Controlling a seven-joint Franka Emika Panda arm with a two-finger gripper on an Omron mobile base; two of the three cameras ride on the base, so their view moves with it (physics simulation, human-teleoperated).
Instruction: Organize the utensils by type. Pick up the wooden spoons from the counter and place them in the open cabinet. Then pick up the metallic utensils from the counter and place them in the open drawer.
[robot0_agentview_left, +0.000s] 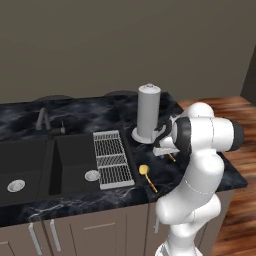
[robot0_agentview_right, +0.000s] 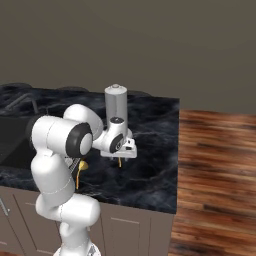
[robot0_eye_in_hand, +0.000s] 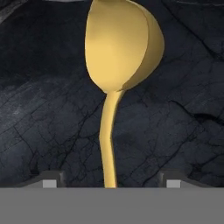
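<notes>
Golden spoon (robot0_eye_in_hand: 114, 65) lying on the black marbled desk (robot0_eye_in_hand: 183, 109), handle running between the end effector's (robot0_eye_in_hand: 108, 180) two fingertips (robot0_eye_in_hand: 50, 179), which stand apart on either side without touching it. A second yellow-headed utensil (robot0_agentview_left: 147, 176) lies beside the sink rack (robot0_agentview_left: 111, 159).

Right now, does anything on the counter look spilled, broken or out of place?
Nothing looks spilled or damaged. A yellow-headed utensil lies loose on the black marble counter beside the sink's drying rack; another sits between the claw's fingertips.
</notes>
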